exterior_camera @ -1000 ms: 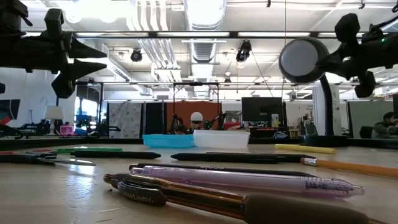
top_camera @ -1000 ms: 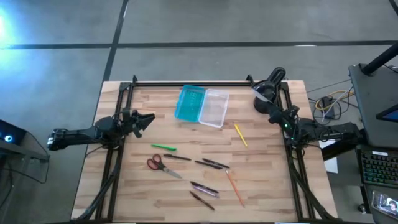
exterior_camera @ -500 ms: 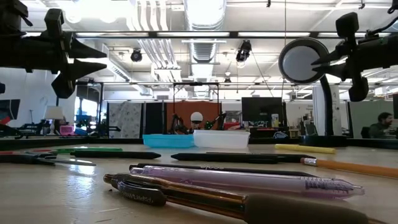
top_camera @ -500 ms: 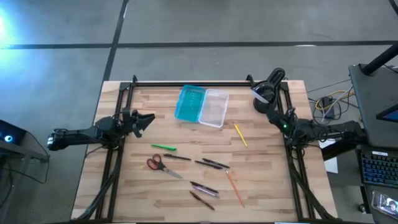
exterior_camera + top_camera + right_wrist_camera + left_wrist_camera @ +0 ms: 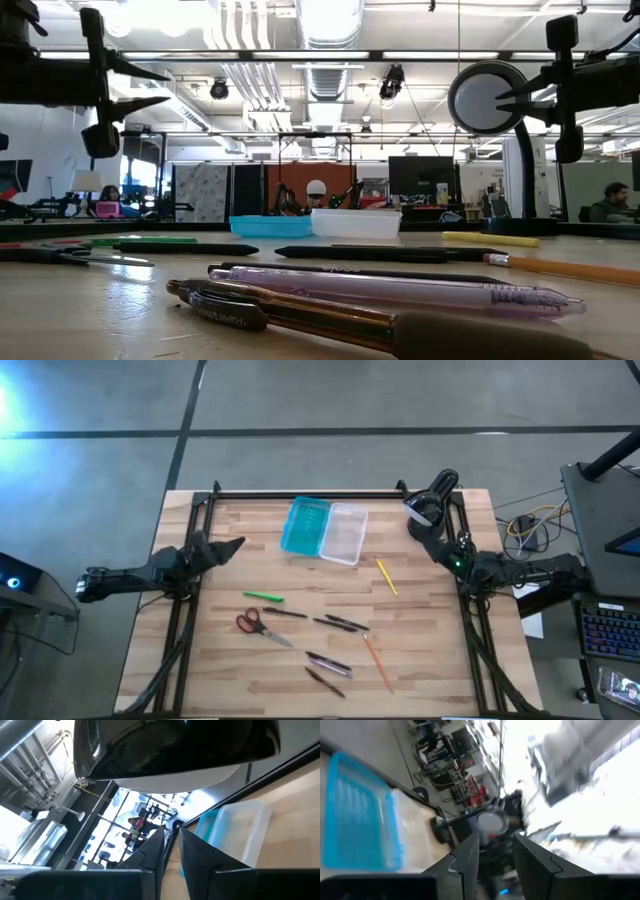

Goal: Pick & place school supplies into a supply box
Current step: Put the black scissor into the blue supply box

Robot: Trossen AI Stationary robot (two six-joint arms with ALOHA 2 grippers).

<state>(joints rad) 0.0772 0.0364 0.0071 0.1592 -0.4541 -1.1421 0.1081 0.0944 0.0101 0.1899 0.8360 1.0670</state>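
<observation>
Turquoise-and-clear supply box (image 5: 325, 530) lies open at table's far edge, nothing inside. Left gripper (image 5: 233, 546) fingers apart, empty, at left edge. Right gripper (image 5: 437, 543) nearly closed, empty, right edge.

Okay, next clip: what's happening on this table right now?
Nothing is held yet. The left gripper hovers open at the table's left edge, and the right gripper hangs near the right edge beside the round black device. The scissors, green marker, pencils and pens all lie loose on the wood. The open supply box holds nothing.
</observation>
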